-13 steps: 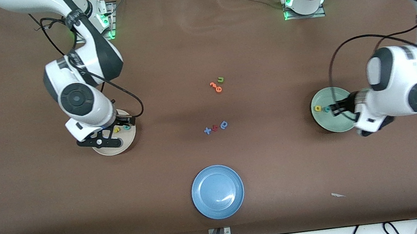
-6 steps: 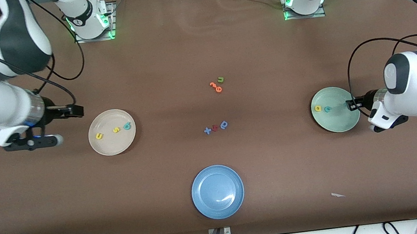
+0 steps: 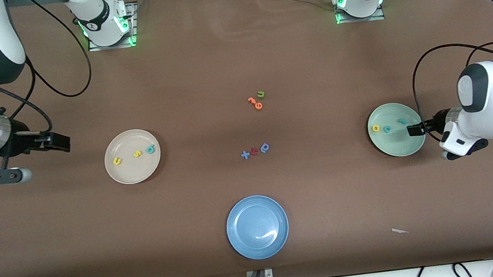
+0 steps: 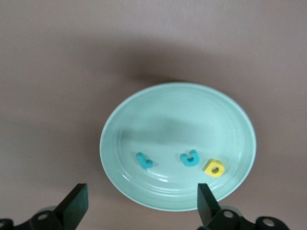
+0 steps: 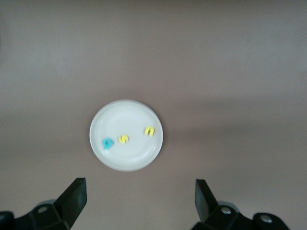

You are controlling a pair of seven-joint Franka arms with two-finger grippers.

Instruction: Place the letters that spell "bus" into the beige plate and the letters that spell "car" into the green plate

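The foam letters look light, soft and thin, best pinched across their flat edges. The left tool (image 3: 417, 129), fingers spread and empty, hangs over the green plate's (image 3: 395, 148) rim; the teal "r" (image 4: 144, 161), teal "c" (image 4: 190, 158) and yellow "a" (image 4: 214, 168) lie in it just below. The right tool (image 3: 56, 142), also spread, hovers over bare table, well apart from the beige plate (image 3: 130, 176) holding "b" (image 3: 150, 149), "s" (image 3: 137, 154) and "u" (image 3: 117, 161).

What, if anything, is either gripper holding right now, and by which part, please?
Nothing is held. The left gripper is open by the green plate; the right gripper is open, up away from the beige plate.
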